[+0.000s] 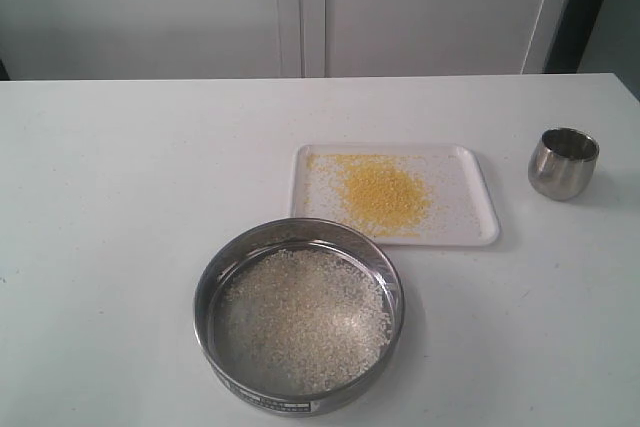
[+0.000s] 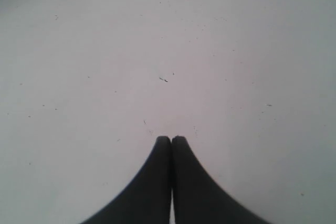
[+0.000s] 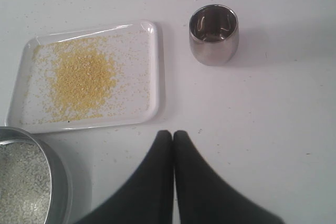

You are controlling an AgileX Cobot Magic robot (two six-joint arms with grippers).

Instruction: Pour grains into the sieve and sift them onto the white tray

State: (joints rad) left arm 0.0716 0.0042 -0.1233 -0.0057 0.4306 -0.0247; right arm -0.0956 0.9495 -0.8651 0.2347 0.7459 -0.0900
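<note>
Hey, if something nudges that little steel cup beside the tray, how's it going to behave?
Probably light: the steel cup looks empty in the right wrist view. Its polished, rounded wall likely makes it slippery to grip. The narrower curved base suggests it could tip and roll if pushed high.

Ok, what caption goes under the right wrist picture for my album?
Shut right gripper over the table: yellow grains on the tray, cup beside it, sieve nearby.

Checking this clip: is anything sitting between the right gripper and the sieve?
Nothing visible does. Only bare table separates the shut right gripper from the sieve. The white tray and the steel cup lie beyond the gripper, off that line.
</note>
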